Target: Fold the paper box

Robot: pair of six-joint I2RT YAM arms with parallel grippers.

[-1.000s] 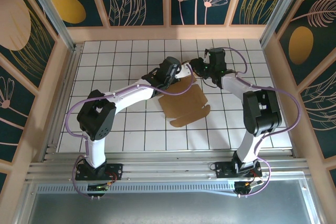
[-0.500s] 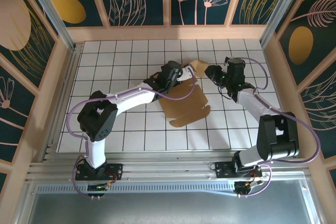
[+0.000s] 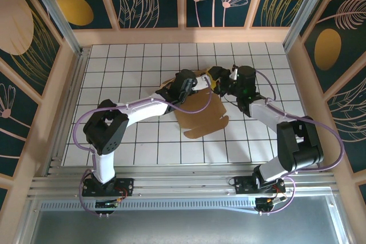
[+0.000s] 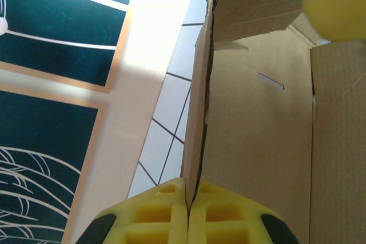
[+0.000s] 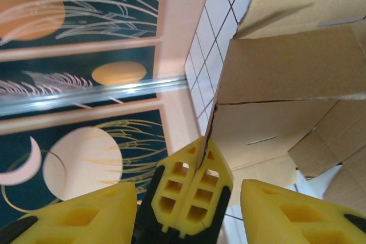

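paper box lying at worktop centre, raised flap standing at its upper edge | left gripper jaws pinching that flap's edge | right gripper jaws gaping empty, facing the flap from frame right, nearer its free side

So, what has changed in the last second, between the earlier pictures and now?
The right gripper swung away to the right, then came back beside the raised end of the paper box; its jaws now stand open. The left gripper stayed shut on an upright wall of the box, and the flat part of the sheet did not move.
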